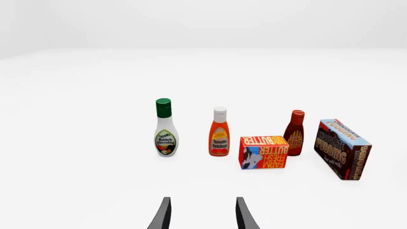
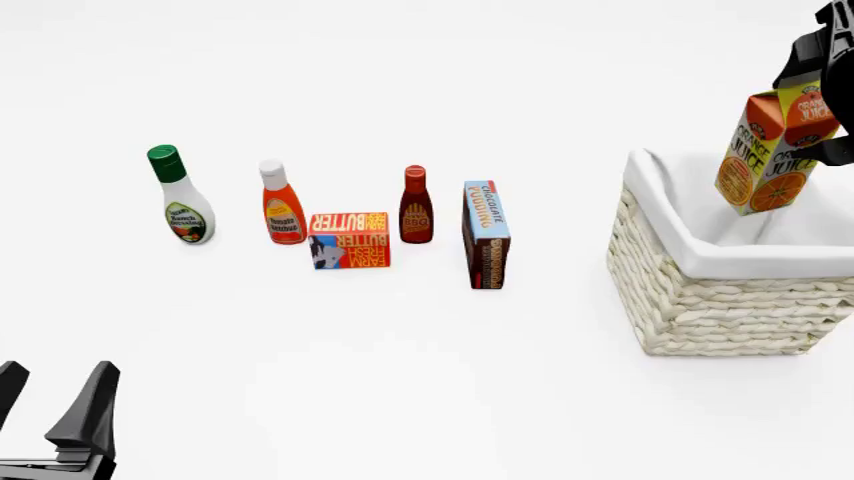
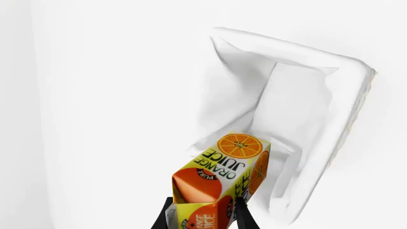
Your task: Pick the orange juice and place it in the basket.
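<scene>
Your right gripper [image 2: 817,75] is raised high at the far right of the front view, its fingers [image 3: 245,214] closed on the top of the juice [image 2: 771,150], which hangs tilted. Your left gripper [image 2: 54,405] sits low at the near left, its fingers [image 1: 162,214] parted and holding nothing.

The orange juice [image 2: 774,150] is orange and yellow, printed with orange slices. The basket [image 2: 721,300] is pale woven wicker, lined white. The worktop [image 2: 400,380] is plain white.
</scene>
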